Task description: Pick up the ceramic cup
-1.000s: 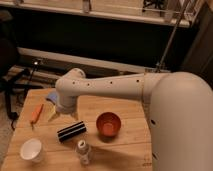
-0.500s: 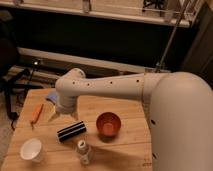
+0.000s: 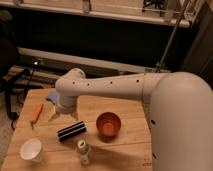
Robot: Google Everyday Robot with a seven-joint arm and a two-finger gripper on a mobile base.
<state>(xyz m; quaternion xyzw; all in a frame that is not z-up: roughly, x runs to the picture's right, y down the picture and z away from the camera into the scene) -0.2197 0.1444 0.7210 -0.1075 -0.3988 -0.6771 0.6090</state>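
Note:
The ceramic cup (image 3: 31, 149) is small, plain and white, and stands upright near the front left corner of the wooden table (image 3: 125, 107). My gripper (image 3: 63, 116) hangs from the white arm above the table's left middle, behind and to the right of the cup and well apart from it. Its two fingers point down, spread apart, with nothing between them.
A black block (image 3: 71, 131) lies just below the gripper. An orange-red bowl (image 3: 108, 124) stands to its right. A small clear bottle (image 3: 83, 151) stands near the front edge. An orange stick-like object (image 3: 36, 112) and a blue item (image 3: 51, 96) lie at the left back.

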